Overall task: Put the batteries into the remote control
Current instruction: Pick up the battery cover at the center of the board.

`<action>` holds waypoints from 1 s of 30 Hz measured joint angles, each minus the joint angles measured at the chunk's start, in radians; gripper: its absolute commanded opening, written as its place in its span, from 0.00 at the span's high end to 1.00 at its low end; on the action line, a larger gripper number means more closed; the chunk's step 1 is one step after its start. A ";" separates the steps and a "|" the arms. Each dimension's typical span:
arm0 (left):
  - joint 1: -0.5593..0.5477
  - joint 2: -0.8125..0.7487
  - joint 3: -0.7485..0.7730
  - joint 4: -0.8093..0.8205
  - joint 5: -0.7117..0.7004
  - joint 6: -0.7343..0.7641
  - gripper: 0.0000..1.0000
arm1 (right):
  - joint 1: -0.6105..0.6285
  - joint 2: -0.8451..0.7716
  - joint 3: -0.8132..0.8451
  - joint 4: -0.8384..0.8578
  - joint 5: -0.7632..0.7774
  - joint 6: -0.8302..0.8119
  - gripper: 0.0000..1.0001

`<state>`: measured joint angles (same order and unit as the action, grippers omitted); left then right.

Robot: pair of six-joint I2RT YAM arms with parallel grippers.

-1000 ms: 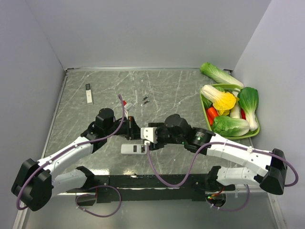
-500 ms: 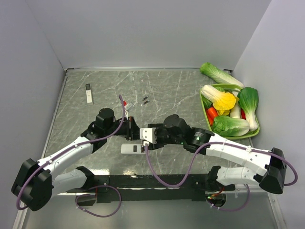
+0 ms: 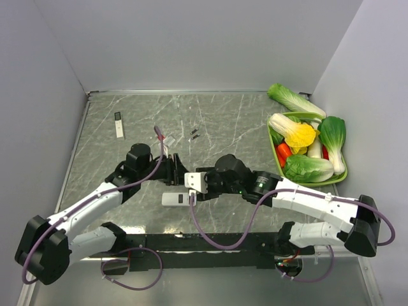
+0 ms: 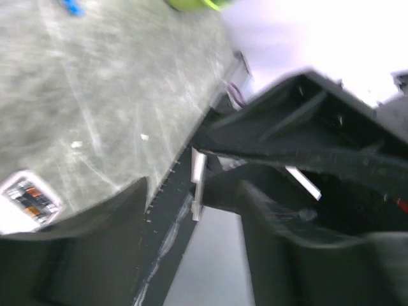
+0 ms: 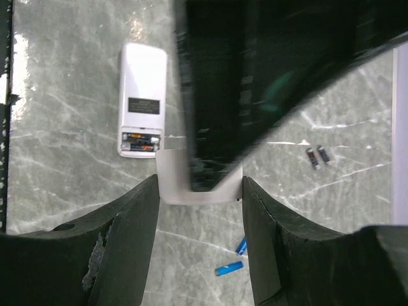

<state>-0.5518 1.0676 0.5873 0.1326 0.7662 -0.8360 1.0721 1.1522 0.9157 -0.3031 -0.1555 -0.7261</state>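
no text, brand, number or sign can be read anywhere. the white rectangular plastic remote control (image 5: 143, 76), lying back-up in the upper left of the right wrist view, carries a small dark rectangular label (image 5: 143, 105) at its middle. the label has pale lines of print, too small to make out. the slim white remote-like bar (image 3: 119, 125) in the upper left of the top view has a dark patch at its upper end, with no legible marking. the small white flat plastic piece (image 5: 171, 182) in the lower middle of the right wrist view shows a blank face.
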 measured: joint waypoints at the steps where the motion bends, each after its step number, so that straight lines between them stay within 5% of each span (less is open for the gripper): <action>1: 0.006 -0.012 0.006 -0.031 -0.032 0.009 0.21 | 0.001 0.005 0.000 -0.006 -0.001 0.004 0.83; 8: 0.016 -0.130 0.042 -0.266 -0.305 0.101 0.01 | 0.002 0.080 0.000 -0.023 -0.028 0.065 0.84; 20: 0.006 -0.069 0.027 -0.575 -0.731 0.112 0.01 | 0.004 0.342 0.035 -0.046 -0.053 0.198 0.83; 30: -0.044 0.066 0.022 -0.622 -0.798 0.075 0.14 | -0.001 0.467 0.151 -0.090 -0.045 0.243 0.81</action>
<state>-0.5957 1.1339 0.6090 -0.4896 -0.0319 -0.7612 1.0714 1.6196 1.0664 -0.3935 -0.2005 -0.4835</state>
